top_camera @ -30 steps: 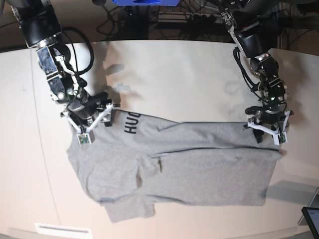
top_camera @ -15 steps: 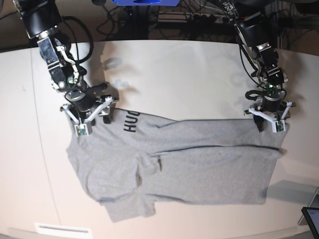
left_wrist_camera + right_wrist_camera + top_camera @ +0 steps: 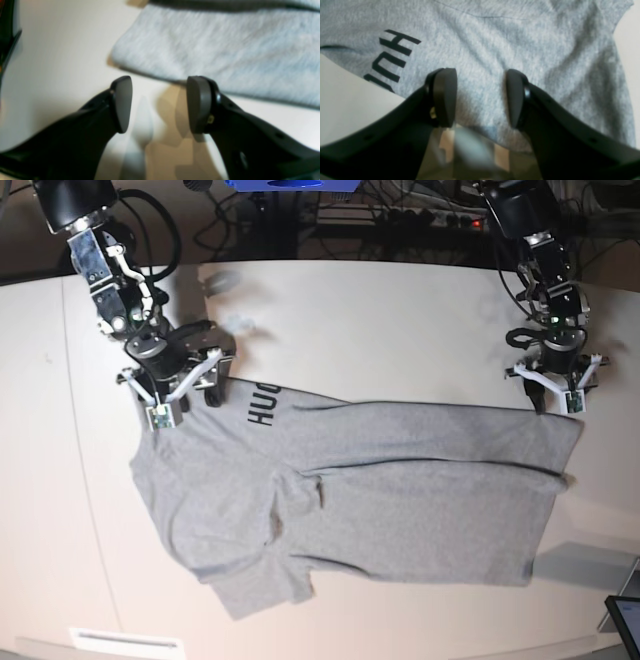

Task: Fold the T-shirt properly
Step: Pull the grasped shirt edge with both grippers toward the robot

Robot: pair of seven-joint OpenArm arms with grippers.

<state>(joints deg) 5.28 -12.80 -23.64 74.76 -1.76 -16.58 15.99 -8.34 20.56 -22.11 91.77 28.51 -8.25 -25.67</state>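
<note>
surface (image 3: pixel 400 320): pale, bare above shirt | T-shirt (image 3: pixel 400 500): heather-grey, spread flat mid-surface, partly folded | lettering (image 3: pixel 263 404): black capitals "HU", rest hidden | right gripper (image 3: pixel 481 98): jaws apart, empty, over shirt | left gripper (image 3: pixel 158 103): jaws wide, empty, beside shirt edge

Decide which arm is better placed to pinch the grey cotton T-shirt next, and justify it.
Probably right: the right gripper hangs open directly over the light grey cotton T-shirt; the open left gripper sits over bare table beside its edge.

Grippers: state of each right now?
Left gripper: open, empty, over bare table beside the T-shirt.
Right gripper: open, empty, above the shirt.
</note>
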